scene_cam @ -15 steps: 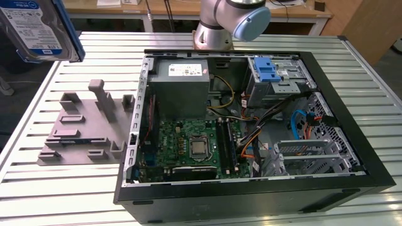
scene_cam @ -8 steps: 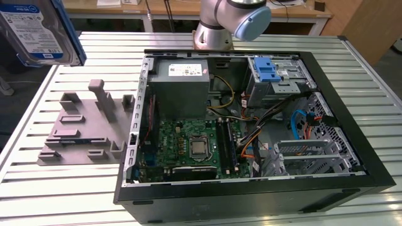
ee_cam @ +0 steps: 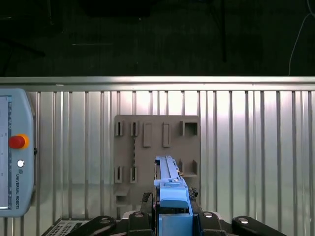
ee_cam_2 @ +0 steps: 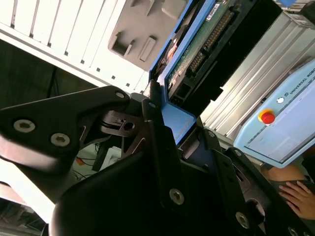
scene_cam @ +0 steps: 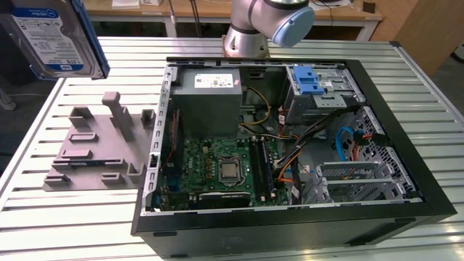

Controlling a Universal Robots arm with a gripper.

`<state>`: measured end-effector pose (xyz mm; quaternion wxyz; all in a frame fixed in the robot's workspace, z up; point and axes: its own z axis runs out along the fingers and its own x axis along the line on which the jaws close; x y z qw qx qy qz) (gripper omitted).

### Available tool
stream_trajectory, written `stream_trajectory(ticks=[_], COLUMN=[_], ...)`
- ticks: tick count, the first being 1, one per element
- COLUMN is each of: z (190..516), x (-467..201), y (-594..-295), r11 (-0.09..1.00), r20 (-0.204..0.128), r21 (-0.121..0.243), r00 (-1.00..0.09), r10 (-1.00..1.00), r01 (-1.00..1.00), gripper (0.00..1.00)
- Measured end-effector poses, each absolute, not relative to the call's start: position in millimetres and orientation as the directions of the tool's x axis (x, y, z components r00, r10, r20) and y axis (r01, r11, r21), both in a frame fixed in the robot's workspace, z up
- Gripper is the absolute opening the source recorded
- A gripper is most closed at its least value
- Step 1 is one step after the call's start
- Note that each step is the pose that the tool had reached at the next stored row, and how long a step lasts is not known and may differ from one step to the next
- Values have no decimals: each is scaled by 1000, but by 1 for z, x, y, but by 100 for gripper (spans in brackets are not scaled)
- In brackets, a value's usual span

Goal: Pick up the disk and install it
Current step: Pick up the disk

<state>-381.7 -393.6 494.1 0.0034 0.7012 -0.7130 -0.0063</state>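
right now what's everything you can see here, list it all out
disk: one, silver-grey with blue rails, held in the air at the exterior view's left
fixture plate: one, grey, on the table beside the case
computer case: one, black, open, mid-table
power supply: one, grey, inside the case
drive cage: one, metal with blue latch, inside the case
motherboard: one, green, inside the case
teach pendant: one, pale blue, red button, on the table
table: one, silvery, slatted
person's hand: one, by the pendant
robot arm: one, grey, behind the case
gripper: one, black, shut on the disk
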Motion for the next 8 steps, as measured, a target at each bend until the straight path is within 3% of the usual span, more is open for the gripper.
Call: stream_trajectory(ticks=[8], z=[494], x=[-364], y=[-402], r11=[17], r20=[-4], r21=[14], r00=[-17], r10=[-1000], r01=[-1000], gripper=[36])
